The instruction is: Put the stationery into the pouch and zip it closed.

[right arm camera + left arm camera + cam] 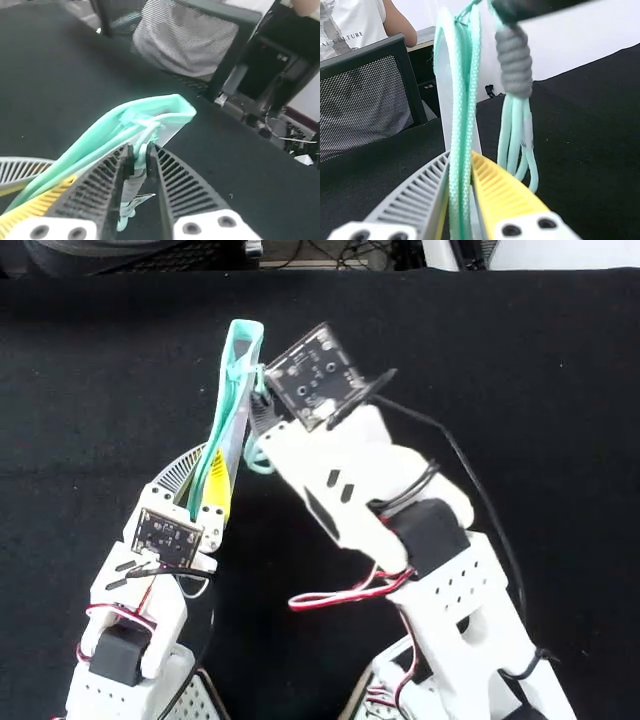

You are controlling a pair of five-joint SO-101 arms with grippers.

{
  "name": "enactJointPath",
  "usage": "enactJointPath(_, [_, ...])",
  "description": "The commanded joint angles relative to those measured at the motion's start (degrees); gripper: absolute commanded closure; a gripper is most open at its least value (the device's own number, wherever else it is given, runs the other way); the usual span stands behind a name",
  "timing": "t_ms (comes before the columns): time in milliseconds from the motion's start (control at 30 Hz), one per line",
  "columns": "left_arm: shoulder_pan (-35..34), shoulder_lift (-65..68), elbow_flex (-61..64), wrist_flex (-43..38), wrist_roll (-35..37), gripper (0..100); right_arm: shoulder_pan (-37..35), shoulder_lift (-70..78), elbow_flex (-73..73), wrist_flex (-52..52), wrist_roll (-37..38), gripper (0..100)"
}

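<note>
A mint green pouch stands on edge above the black table, its zipper side up. My left gripper, with one grey and one yellow finger, is shut on the pouch's near end. My right gripper, with black fingers, is shut on the zipper pull, a grey wrapped cord with mint loops hanging from it. In the right wrist view the pouch stretches away past the fingertips. No stationery shows outside the pouch.
A black cloth covers the whole table. A mesh-backed chair stands beyond the far edge, with cables and dark equipment behind it. The two arms stand close together near the table's middle.
</note>
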Motion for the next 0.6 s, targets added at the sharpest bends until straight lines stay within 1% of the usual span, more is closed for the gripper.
enactJointPath(0, [0.2,0.2,1.5,2.7,0.6,97,1.8,-1.5,-1.6,-2.9,-0.4,98.4])
enactJointPath(333, [0.2,0.2,1.4,2.7,0.5,97,1.8,-1.3,-1.3,-4.0,-0.7,98.0])
enactJointPath(367, [0.2,0.2,1.4,2.7,0.5,97,1.7,-1.3,-1.3,-3.7,-1.0,96.4])
enactJointPath(500, [0.2,0.2,1.4,2.7,0.4,97,1.1,-1.5,0.4,-3.0,-1.1,84.9])
enactJointPath(567, [0.2,0.2,1.4,2.7,0.4,97,0.2,-1.6,1.5,-2.7,-1.1,84.8])
